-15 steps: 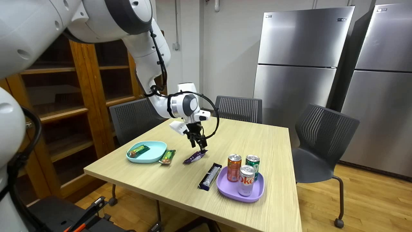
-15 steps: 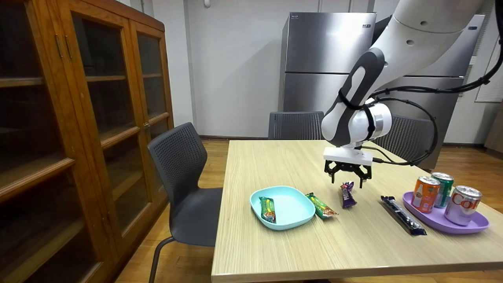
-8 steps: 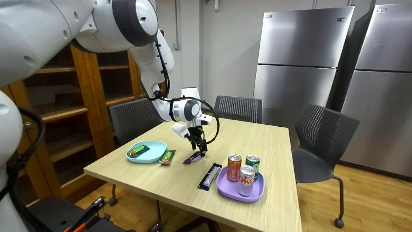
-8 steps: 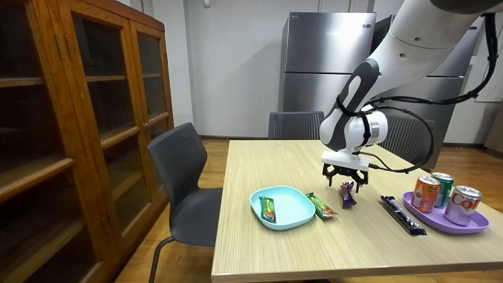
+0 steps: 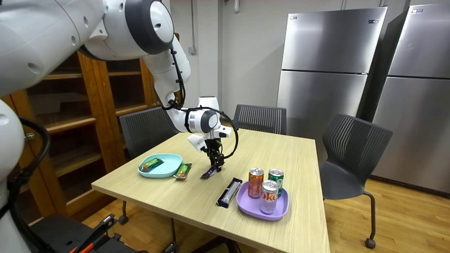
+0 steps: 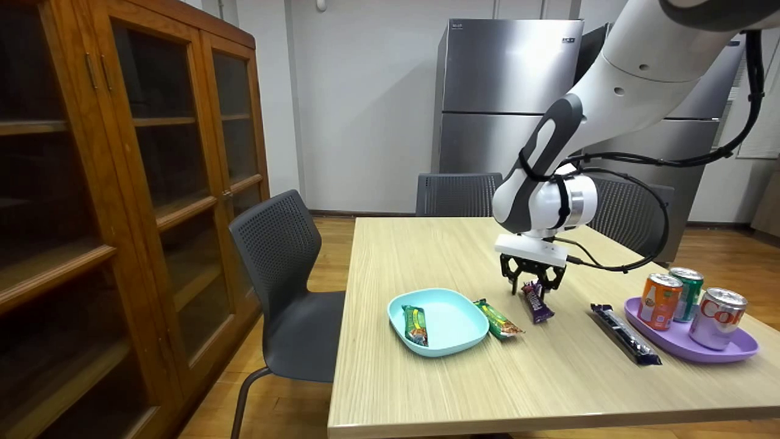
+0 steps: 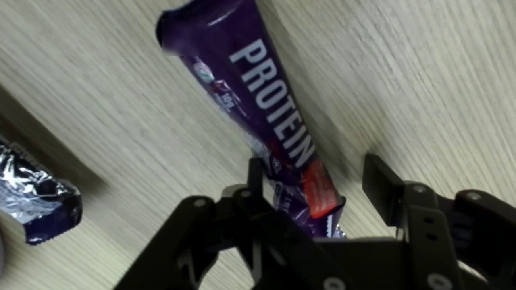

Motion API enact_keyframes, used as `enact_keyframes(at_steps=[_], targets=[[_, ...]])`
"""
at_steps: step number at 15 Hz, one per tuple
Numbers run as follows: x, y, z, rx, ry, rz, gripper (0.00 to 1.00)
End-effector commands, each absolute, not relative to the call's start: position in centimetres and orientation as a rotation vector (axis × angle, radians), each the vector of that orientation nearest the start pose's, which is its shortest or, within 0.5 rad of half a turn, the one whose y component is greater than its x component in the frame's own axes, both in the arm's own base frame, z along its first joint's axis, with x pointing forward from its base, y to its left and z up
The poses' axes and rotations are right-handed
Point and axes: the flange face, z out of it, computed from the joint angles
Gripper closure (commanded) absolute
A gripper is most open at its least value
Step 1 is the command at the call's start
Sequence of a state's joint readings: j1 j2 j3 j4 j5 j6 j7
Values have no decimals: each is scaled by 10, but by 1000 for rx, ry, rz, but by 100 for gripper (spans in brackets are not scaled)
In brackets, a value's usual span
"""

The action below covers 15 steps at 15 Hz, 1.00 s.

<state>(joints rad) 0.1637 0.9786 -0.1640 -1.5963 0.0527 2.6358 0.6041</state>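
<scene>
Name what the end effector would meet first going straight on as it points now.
Most likely the tabletop. The end effector points down with its open jaws on either side of the purple protein bar, so they would probably pass it, though the gap beneath is unclear.

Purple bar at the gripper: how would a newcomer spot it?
On the pale table, find the gripper. One end of the purple bar is between its open jaws. Purple wrapping lettered PROTEIN separates it from the green packets and silver-and-navy bar.
</scene>
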Motion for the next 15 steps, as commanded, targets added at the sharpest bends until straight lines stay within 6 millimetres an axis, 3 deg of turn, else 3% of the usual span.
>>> enact_keyframes(at_steps=[1,5,11,15], targets=[[687,6,71,-3059,902,-162,66],[688,9,78,-3075,899,-191,96],[688,30,111,-3087,789,-296,96],[685,57,137,-3119,649,-359,96]])
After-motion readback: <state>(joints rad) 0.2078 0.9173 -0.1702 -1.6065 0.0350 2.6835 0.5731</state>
